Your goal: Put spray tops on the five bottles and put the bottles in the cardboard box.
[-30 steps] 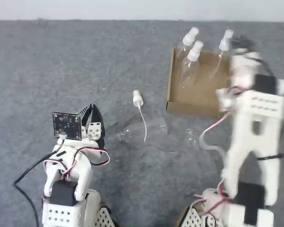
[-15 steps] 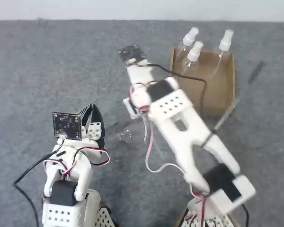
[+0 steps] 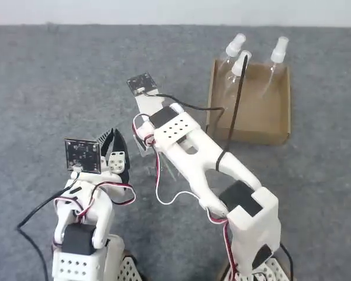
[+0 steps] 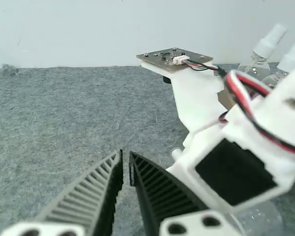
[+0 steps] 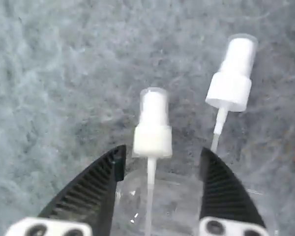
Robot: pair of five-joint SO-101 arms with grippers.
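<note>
5 spray tops [image 3: 236, 43] [image 3: 241, 62] [image 3: 279, 49] [image 5: 152, 125] [image 5: 232, 73], 5 btls [image 3: 224, 63] [image 3: 231, 89] [image 3: 269, 82] [image 5: 163, 199], 1 box [image 3: 245, 135]

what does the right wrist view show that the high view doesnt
Right wrist view: the open right gripper on either side of a spray top, its tube over a clear bottle, and a second spray top beside it. High view: the cardboard box holding three capped bottles, plus the left gripper. Both: the grey carpet.

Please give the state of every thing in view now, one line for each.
left gripper: shut, empty.
right gripper: open, gripping nothing.
spray top: lying inside the open right gripper, not gripped.
second spray top: lying loose on the table.
clear bottle: lying on the table.
three bottles: spray tops on, in the cardboard box.
</note>
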